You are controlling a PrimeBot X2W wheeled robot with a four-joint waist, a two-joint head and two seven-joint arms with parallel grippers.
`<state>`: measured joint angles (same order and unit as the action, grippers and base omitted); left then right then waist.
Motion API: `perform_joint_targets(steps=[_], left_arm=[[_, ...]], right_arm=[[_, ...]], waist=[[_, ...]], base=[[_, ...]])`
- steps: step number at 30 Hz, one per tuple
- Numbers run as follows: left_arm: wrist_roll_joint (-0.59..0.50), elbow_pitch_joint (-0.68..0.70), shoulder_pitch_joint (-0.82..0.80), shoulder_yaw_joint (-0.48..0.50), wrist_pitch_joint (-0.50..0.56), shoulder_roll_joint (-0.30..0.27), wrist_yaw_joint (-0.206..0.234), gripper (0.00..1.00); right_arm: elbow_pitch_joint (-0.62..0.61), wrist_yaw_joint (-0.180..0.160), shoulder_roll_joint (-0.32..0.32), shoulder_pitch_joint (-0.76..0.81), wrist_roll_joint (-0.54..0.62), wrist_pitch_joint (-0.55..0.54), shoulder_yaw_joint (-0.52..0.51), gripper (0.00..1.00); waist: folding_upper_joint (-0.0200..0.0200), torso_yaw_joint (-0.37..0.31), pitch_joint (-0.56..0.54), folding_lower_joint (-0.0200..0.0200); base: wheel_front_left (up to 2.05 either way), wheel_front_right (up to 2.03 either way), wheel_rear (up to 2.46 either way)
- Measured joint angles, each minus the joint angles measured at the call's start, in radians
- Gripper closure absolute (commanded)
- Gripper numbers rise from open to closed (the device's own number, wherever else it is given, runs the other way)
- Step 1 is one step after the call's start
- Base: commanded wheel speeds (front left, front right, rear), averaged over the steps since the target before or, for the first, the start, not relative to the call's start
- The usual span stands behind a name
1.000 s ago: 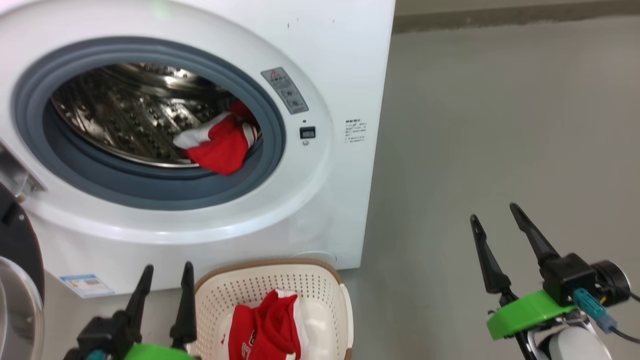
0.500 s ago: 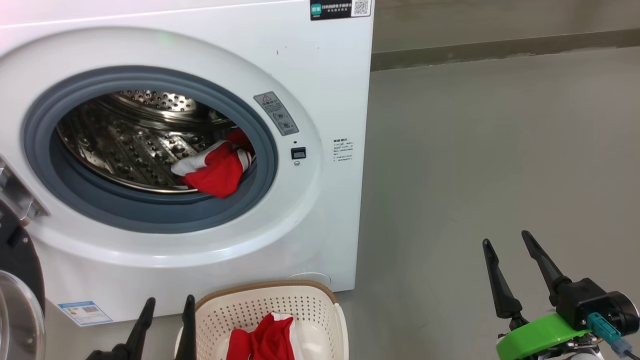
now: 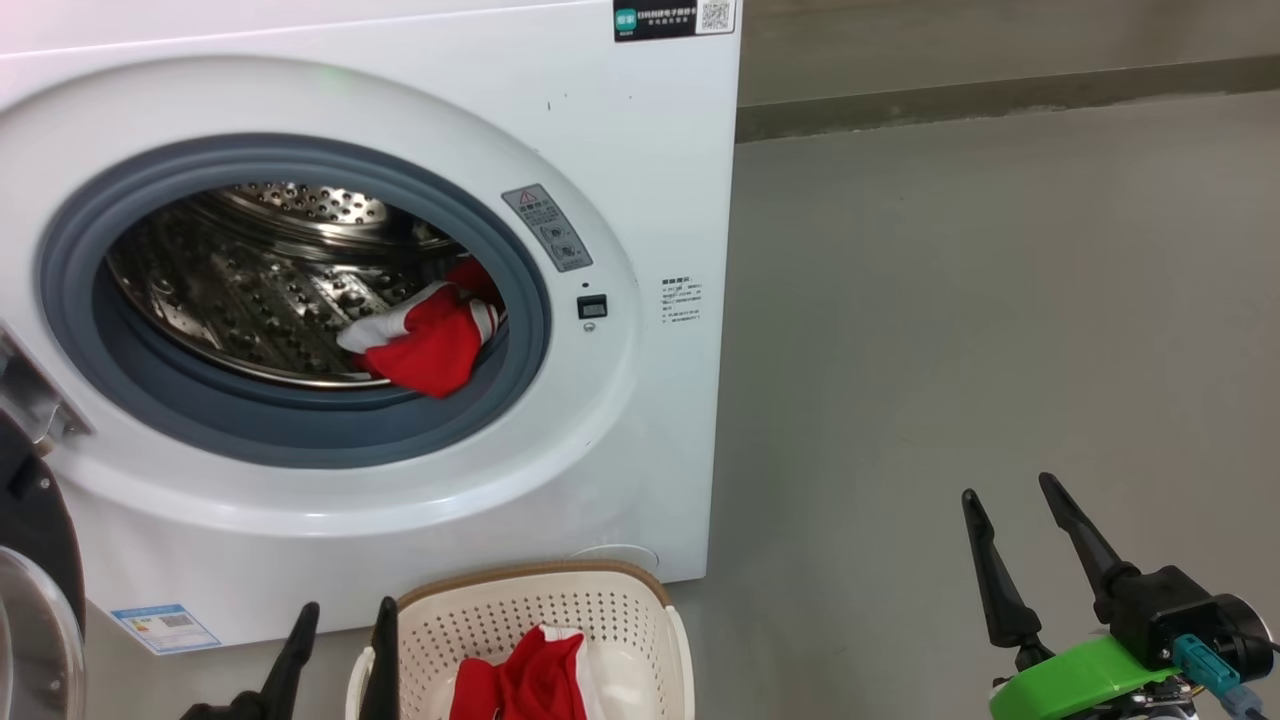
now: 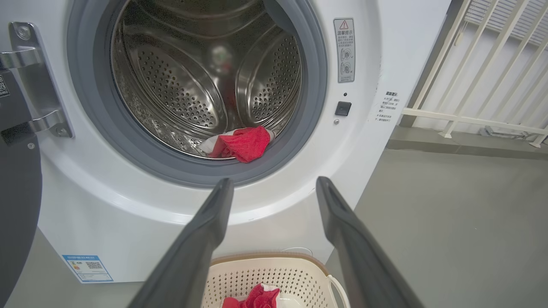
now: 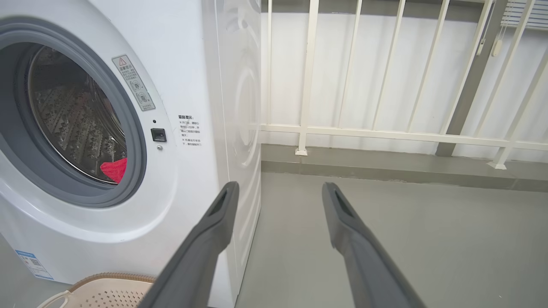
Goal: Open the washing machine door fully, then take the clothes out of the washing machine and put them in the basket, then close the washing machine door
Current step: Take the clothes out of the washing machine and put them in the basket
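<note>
The white washing machine point(image 3: 640, 150) stands with its door point(image 3: 28, 560) swung open at the left edge, black rim and glass showing. A red and white piece of the clothes point(image 3: 425, 345) lies at the drum's front lip, right of centre, seen too in the left wrist view point(image 4: 243, 143) and as a red patch point(image 5: 114, 170). The cream basket point(image 3: 540, 598) sits on the floor below the opening and holds another red garment point(image 3: 520, 675). My left gripper point(image 3: 348, 603) is open just left of the basket, fingers point(image 4: 214, 222) bare. My right gripper point(image 3: 1008, 486) is open over the floor, far right.
Grey floor point(image 3: 950, 300) stretches right of the machine to a low kerb. A white railing point(image 5: 385, 132) runs behind the kerb. The metal door hinge point(image 4: 30, 85) juts out at the left of the opening. The basket's rim point(image 5: 107, 278) is near the machine's front corner.
The head camera has tilted up, so the machine, basket and both grippers sit lower in its view. The clothes lie as before and both grippers stay open.
</note>
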<state>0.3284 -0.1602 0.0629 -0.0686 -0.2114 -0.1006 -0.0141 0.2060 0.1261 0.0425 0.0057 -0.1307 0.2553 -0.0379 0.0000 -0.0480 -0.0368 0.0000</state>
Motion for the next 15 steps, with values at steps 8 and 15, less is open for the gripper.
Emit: perform_joint_targets(steps=[8, 15], left_arm=[[0.014, -0.047, -0.047, -0.011, 0.0, 0.004, -0.004, 0.0], [0.026, -0.101, -0.168, 0.004, 0.0, -0.002, -0.002, 0.0]], right_arm=[[0.002, 0.0, 0.0, 0.0, 0.0, 0.0, 0.014, 0.0], [0.003, 0.0, 0.0, -0.023, 0.004, 0.0, 0.027, 0.0]], waist=[[0.0, -0.001, 0.024, 0.0], [0.0, -0.005, 0.067, 0.0]], base=[[0.0, 0.0, 0.0], [0.0, 0.0, 0.0]])
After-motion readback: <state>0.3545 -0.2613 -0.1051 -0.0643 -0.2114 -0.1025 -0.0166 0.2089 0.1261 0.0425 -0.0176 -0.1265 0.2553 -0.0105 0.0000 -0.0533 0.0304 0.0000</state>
